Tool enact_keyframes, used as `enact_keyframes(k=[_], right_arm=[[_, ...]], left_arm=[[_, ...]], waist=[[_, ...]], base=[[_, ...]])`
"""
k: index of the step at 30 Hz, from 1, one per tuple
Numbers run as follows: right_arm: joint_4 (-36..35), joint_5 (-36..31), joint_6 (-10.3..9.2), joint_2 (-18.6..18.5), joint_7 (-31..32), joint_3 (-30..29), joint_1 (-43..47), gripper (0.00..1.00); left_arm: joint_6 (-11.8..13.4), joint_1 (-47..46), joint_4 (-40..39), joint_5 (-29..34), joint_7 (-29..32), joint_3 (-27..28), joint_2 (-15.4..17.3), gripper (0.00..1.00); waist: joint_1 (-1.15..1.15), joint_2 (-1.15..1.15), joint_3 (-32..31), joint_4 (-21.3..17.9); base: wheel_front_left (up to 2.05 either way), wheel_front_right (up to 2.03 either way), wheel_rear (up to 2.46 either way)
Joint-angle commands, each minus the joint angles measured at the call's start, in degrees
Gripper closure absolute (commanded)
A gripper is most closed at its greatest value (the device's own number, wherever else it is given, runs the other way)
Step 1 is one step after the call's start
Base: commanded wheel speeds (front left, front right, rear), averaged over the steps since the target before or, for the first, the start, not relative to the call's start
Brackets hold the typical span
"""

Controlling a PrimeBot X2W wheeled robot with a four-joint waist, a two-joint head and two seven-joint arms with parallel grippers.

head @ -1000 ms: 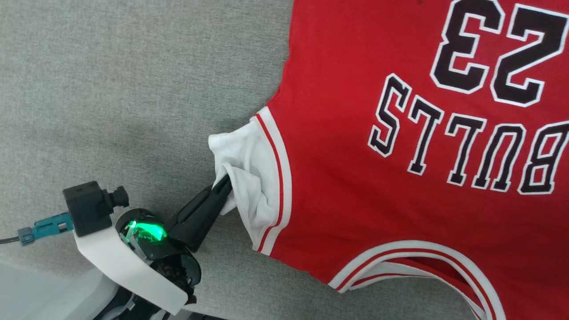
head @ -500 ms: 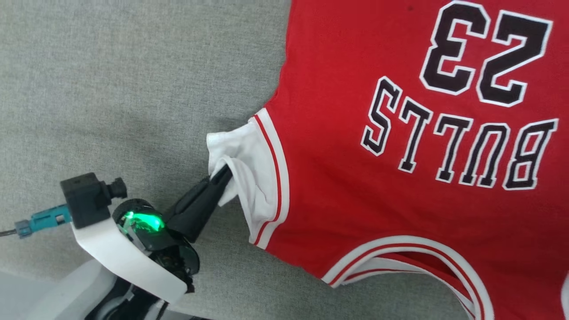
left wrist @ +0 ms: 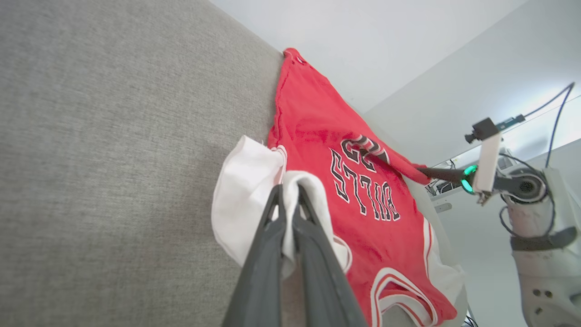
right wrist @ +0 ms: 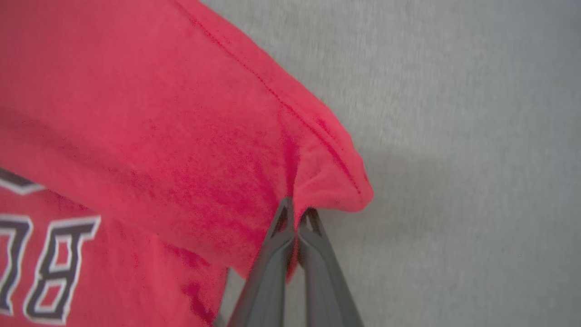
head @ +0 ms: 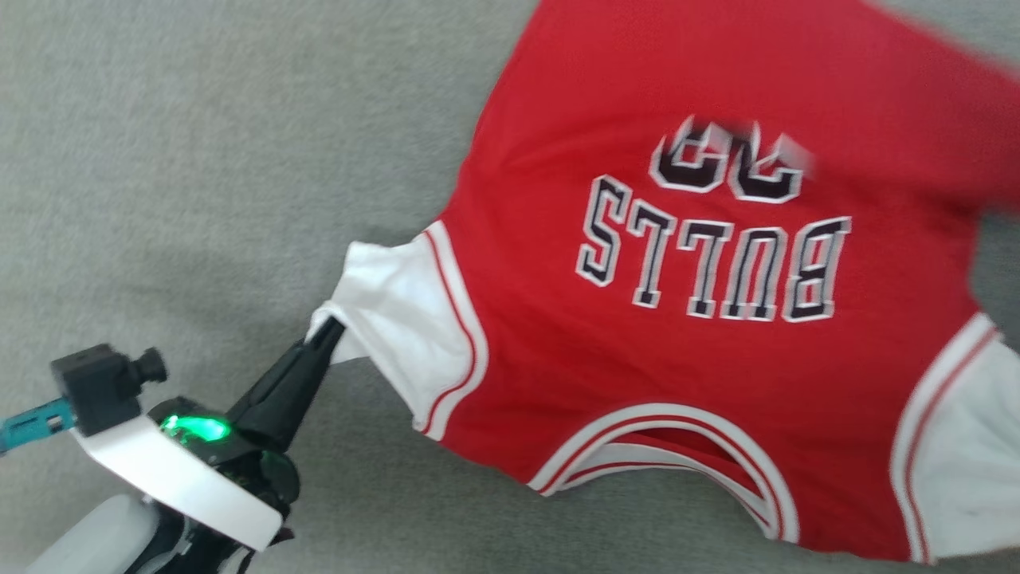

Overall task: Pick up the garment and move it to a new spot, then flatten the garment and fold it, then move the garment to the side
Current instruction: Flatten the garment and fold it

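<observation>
The garment, a red jersey with white sleeves and a black print, lies on the grey fabric surface with its neck toward me. My left gripper is shut on the left white sleeve, holding it out sideways. In the left wrist view the fingers pinch a fold of that sleeve. My right gripper is shut on a corner of the garment's red hem, lifted off the surface. The left wrist view shows the right gripper holding that hem over the print. The raised hem hides part of the number.
Bare grey surface lies left of the garment and beyond it. The left arm's wrist camera and white bracket sit at the lower left. In the left wrist view the right arm's pale body stands beside the surface, with white walls behind.
The far hem of the garment has risen and come toward me over the number. The left gripper has lifted the white sleeve a little. The head camera has also shifted.
</observation>
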Motion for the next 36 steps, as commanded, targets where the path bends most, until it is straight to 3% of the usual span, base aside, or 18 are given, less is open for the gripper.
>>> enact_keyframes(k=[1, 6, 10, 15, 20, 21, 22, 30, 36], right_arm=[[-2.2, 1.1, -0.02, 0.1, 0.5, -0.3, 3.9, 1.00], [-12.7, 4.9, -0.02, 2.8, 1.4, -2.2, 21.4, 1.00], [-19.7, 5.8, -0.01, 8.2, -0.7, -1.6, 36.1, 1.00], [-21.2, 5.4, -0.01, 11.6, -3.0, 4.2, 46.3, 1.00], [-20.3, 4.8, -0.01, 13.3, -7.8, 8.2, 48.1, 1.00], [-20.4, 4.6, -0.01, 13.2, -9.1, 8.4, 47.5, 0.42], [-20.6, 4.4, -0.01, 12.8, -10.1, 8.5, 46.9, 0.00], [-29.1, 5.8, -0.01, 9.4, -9.2, 1.3, 44.4, 0.00], [-33.5, 7.0, -0.01, 5.3, -4.7, -6.1, 33.9, 0.00]], left_arm=[[0.1, 1.1, 0.5, -0.8, -0.3, 0.8, 0.1, 1.00], [0.1, 3.5, 2.2, -0.6, -0.3, 3.4, 0.1, 1.00], [0.1, 5.2, 3.2, -0.4, -0.3, 5.6, -0.1, 1.00], [0.1, 6.4, 3.1, -0.3, -0.3, 7.0, 0.3, 1.00], [0.1, 7.0, 2.7, -0.3, -0.3, 7.3, 0.8, 1.00], [0.1, 7.0, 2.6, -0.3, -0.3, 7.4, 0.9, 1.00], [0.1, 7.1, 2.5, -0.3, -0.3, 7.4, 0.9, 1.00], [0.1, 6.7, 1.9, -0.1, -0.3, 6.8, -0.1, 1.00], [0.1, 4.7, 1.5, 0.4, -0.3, 5.1, -2.0, 1.00]], waist=[[0.00, 0.00, -2.4, -2.4], [0.00, 0.00, -4.1, -4.7], [0.00, 0.00, -4.7, -6.2], [0.00, 0.00, -4.6, -7.4], [0.00, 0.00, -4.6, -8.5], [0.00, 0.00, -4.6, -8.6], [0.00, 0.00, -4.7, -8.8], [0.00, 0.00, -4.8, -8.1], [0.00, 0.00, -3.2, -5.2]], base=[[0.00, 0.00, 0.00], [0.00, 0.00, 0.00], [0.00, 0.00, 0.00], [0.00, 0.00, 0.00], [0.00, 0.00, 0.00], [0.00, 0.00, 0.00], [0.00, 0.00, 0.00], [0.00, 0.00, 0.00], [0.00, 0.00, 0.00]])
